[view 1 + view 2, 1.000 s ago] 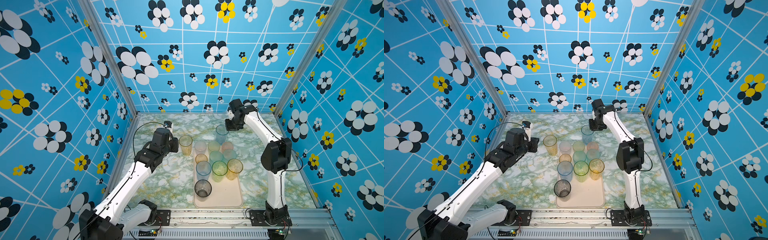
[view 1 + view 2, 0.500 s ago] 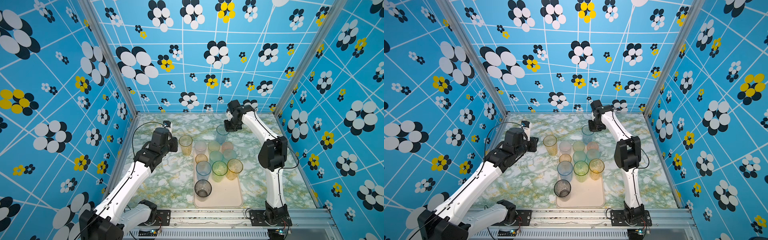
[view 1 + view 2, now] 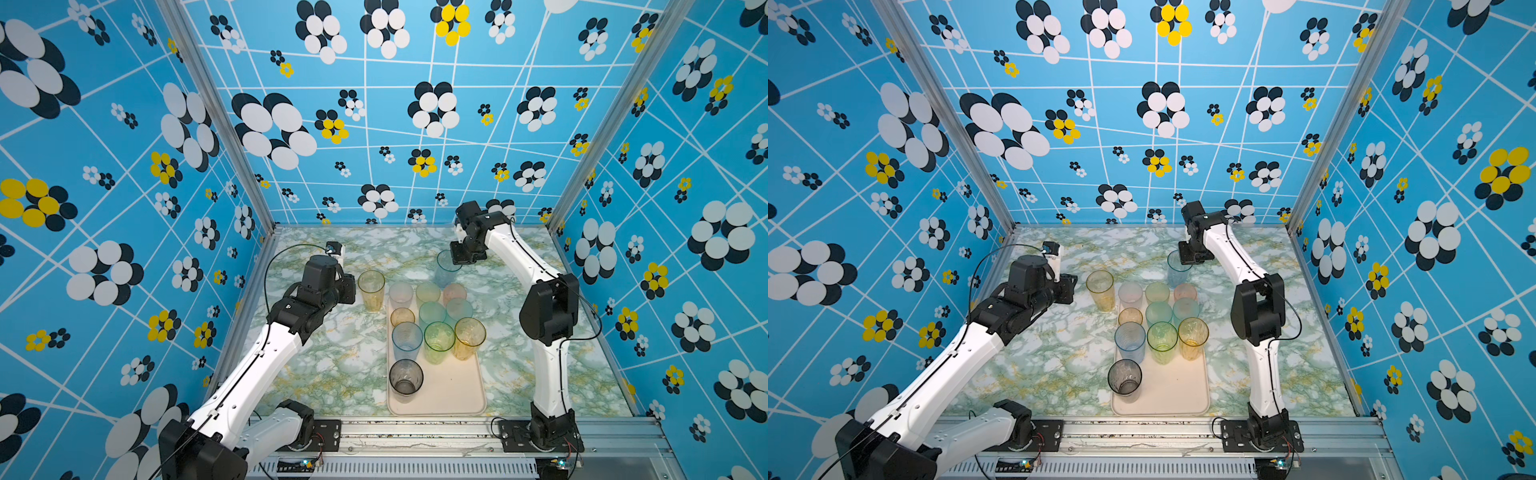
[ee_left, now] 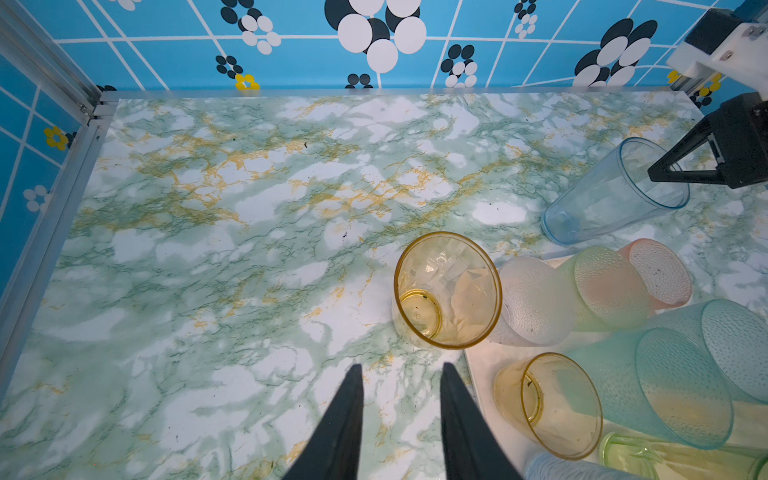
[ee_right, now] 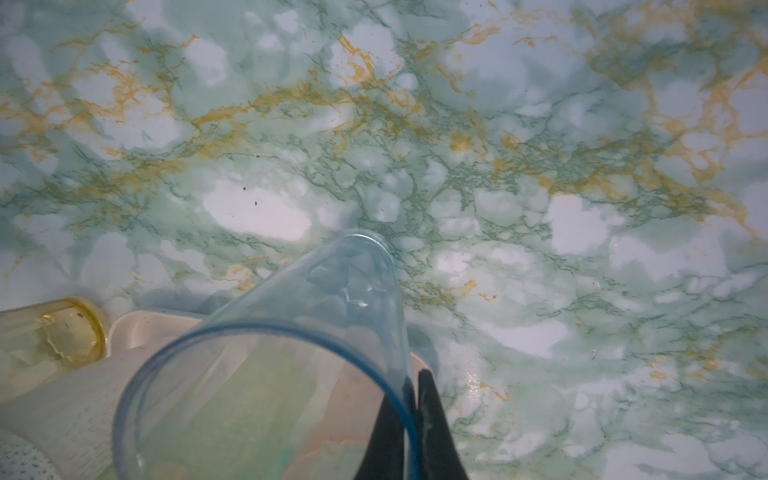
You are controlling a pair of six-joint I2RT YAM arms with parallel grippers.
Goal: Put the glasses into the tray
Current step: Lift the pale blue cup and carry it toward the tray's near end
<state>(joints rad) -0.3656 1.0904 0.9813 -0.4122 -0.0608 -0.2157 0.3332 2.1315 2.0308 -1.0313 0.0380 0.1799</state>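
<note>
The cream tray lies at the front middle, with several glasses standing in its far half and a smoky grey glass nearer the front. A tall blue glass stands on the table just past the tray's far edge. My right gripper is shut on its rim, one finger inside and one outside. A tall yellow glass stands on the table beside the tray's far left corner. My left gripper is open and empty, a short way from it.
The marble-patterned table is walled by blue flowered panels with aluminium posts at the corners. Frosted white, green and pink glasses crowd the tray's far edge, close beside both loose glasses. The arm bases stand on the front rail.
My right gripper's jaws have closed onto the blue glass's rim, and that arm's elbow shifted slightly. The left arm has barely moved.
</note>
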